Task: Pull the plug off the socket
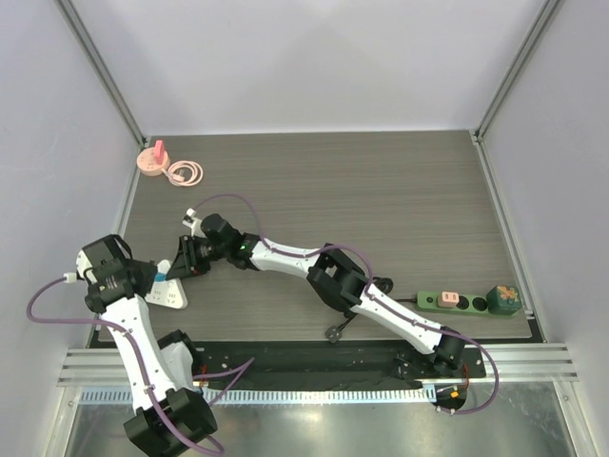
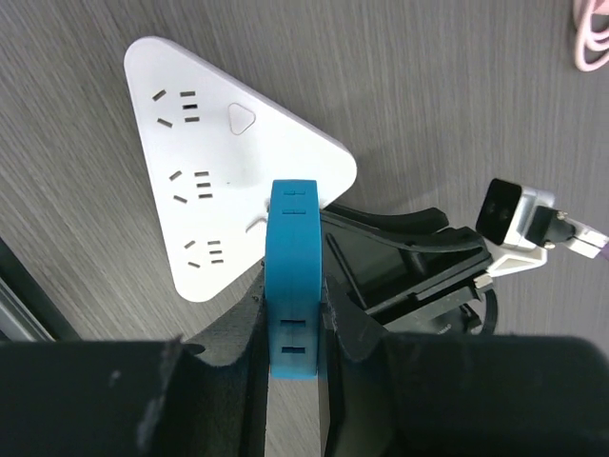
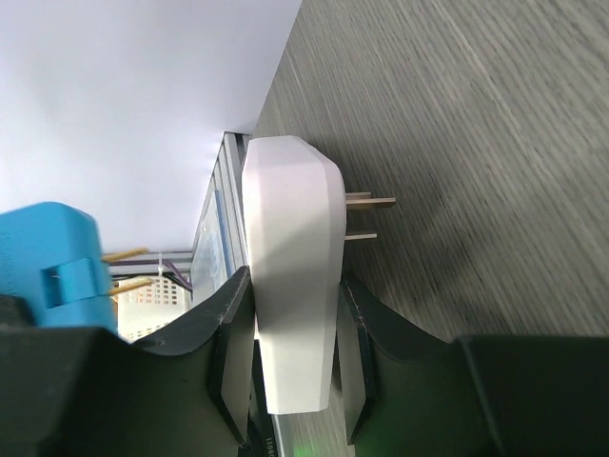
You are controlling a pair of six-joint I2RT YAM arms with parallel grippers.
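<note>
Over at the right, near the front edge of the table (image 1: 381,190), the green power strip (image 1: 471,303) lies flat with a pink plug (image 1: 445,299) seated in its left end, well apart from both grippers. At the left side, the left gripper (image 2: 295,319) pinches a blue plug (image 2: 293,248) just above the corner of a white triangular power strip (image 2: 205,162). Close beside it, the right gripper (image 3: 290,328) clamps the white power strip itself, whose back prongs (image 3: 369,200) stick out bare, clear of any outlet.
</note>
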